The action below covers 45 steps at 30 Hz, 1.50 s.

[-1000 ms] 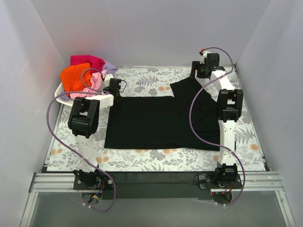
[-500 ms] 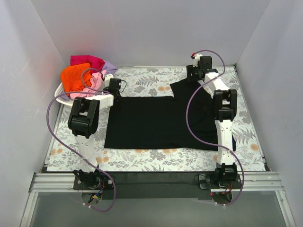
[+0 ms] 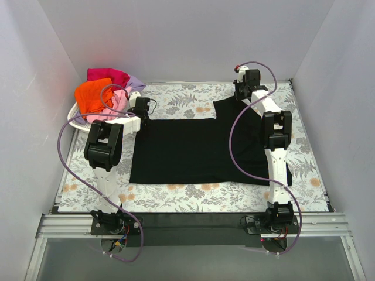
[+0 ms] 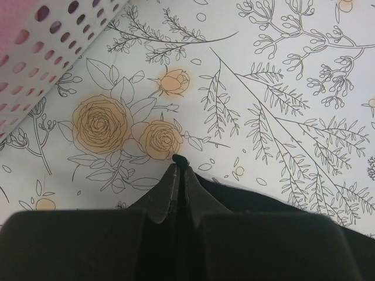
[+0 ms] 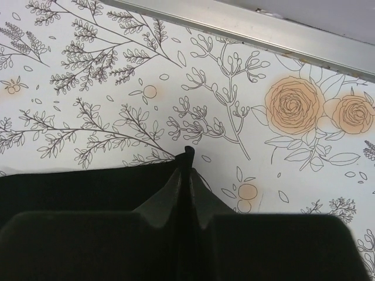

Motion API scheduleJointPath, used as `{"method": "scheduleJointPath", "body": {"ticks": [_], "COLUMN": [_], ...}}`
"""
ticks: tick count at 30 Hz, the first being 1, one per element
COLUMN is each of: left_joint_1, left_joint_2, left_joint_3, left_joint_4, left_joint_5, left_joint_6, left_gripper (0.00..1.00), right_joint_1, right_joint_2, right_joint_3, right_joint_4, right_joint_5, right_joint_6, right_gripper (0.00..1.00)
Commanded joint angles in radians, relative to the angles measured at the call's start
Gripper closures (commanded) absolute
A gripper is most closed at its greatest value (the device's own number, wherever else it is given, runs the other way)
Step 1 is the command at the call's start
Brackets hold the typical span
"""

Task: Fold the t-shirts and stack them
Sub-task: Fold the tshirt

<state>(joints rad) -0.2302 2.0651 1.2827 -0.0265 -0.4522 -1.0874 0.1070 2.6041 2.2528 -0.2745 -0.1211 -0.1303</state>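
Sliding left along the far edge since a second ago, the right pincer (image 5: 188,153) has clamped onto the far-right flap of the black t-shirt (image 3: 193,149). The left pincer (image 4: 180,161) pinches its far-left corner. Limp, matte cloth lies flat across the floral-printed bench (image 3: 181,105); wrist views cut off most of it.

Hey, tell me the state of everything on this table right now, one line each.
black t-shirt, lying flat on the table
left gripper, shut on black t-shirt's far left corner
right gripper, shut on black t-shirt's far right edge
basket, upright, heaped full
coloured t-shirts, crumpled in the basket
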Motion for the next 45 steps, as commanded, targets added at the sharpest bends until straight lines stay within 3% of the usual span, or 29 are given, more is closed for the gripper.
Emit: {"method": "scheduleJointPath", "body": {"ticks": [1, 14, 23, 36, 45], "left_joint_1": [0.002, 0.002, -0.011, -0.029, -0.043], "left_joint_2": [-0.046, -0.171, -0.226, -0.338, -0.41], "left_joint_3": [-0.002, -0.111, -0.195, -0.31, -0.385], "left_joint_4": [-0.035, 0.106, 0.158, 0.203, 0.194], "left_joint_5": [0.0, 0.024, 0.033, -0.003, -0.034], "left_joint_6": [0.017, 0.007, -0.006, -0.003, -0.003], "left_gripper": [1.0, 1.0, 1.0, 1.0, 1.0], "right_joint_1": [-0.003, -0.003, 0.011, 0.04, 0.042], "right_joint_2": [-0.067, -0.535, -0.745, -1.091, -1.26], "right_joint_3": [-0.048, -0.579, -0.863, -1.177, -1.309], "right_joint_4": [0.075, 0.319, 0.32, 0.32, 0.284], "right_joint_5": [0.049, -0.025, -0.029, -0.003, 0.046], "right_joint_6": [0.017, 0.1, 0.115, 0.152, 0.164], "right_gripper": [0.99, 0.99, 0.99, 0.99, 0.99]}}
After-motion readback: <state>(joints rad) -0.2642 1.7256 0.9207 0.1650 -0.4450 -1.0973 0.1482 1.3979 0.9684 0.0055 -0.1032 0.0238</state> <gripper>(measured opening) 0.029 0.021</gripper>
